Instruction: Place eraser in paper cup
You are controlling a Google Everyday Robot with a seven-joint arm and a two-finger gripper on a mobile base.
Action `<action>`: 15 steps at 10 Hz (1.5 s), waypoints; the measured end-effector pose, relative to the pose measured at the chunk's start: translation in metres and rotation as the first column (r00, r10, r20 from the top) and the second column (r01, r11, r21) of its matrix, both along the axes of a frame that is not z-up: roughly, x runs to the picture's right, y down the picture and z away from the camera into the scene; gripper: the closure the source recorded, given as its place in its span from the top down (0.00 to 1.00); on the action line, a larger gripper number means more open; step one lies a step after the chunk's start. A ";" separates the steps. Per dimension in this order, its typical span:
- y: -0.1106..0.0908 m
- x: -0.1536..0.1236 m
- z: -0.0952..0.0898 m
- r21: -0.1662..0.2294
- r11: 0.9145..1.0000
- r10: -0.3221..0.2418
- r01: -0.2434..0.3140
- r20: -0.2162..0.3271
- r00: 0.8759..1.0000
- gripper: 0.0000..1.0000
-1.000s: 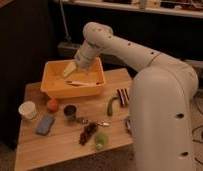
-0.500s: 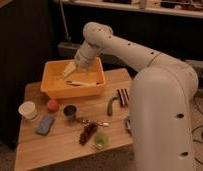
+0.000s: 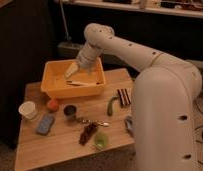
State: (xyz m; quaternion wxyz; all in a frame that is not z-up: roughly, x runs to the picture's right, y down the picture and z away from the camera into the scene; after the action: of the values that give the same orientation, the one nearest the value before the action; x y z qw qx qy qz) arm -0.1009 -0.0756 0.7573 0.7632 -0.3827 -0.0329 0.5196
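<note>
The eraser (image 3: 124, 97), a small dark block with pale stripes, lies flat on the wooden table (image 3: 65, 145) near its right side, next to my arm's white body. The white paper cup (image 3: 28, 110) stands upright near the table's left edge. My gripper (image 3: 71, 71) hangs over the yellow bin (image 3: 56, 89) at the back of the table, pointing down and left into it, far from both the eraser and the cup.
An orange fruit (image 3: 53, 104), a blue-grey pad (image 3: 45, 124), a dark metal cup (image 3: 70, 112), a green chilli (image 3: 112, 105), dark dried fruit (image 3: 88, 133) and a green cup (image 3: 100, 141) lie on the table. My arm's white body (image 3: 165, 115) covers the right side.
</note>
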 end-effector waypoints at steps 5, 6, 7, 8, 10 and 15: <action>0.032 0.114 0.007 0.007 0.997 0.077 -0.077 -0.178 0.981 0.80; 0.042 0.140 0.009 0.003 0.995 0.099 -0.101 -0.215 0.972 0.80; 0.052 0.170 0.013 -0.001 0.991 0.127 -0.132 -0.262 0.957 0.80; 0.058 0.187 0.018 -0.001 0.988 0.149 -0.156 -0.300 0.942 0.80; 0.061 0.195 0.022 -0.002 0.985 0.163 -0.173 -0.323 0.932 0.80; 0.061 0.194 0.024 0.003 0.988 0.149 -0.157 -0.327 0.933 0.80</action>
State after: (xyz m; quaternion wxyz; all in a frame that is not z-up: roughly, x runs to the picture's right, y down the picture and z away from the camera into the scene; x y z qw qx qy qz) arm 0.0935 -0.0150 0.7810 0.7108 -0.2967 0.0703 0.6338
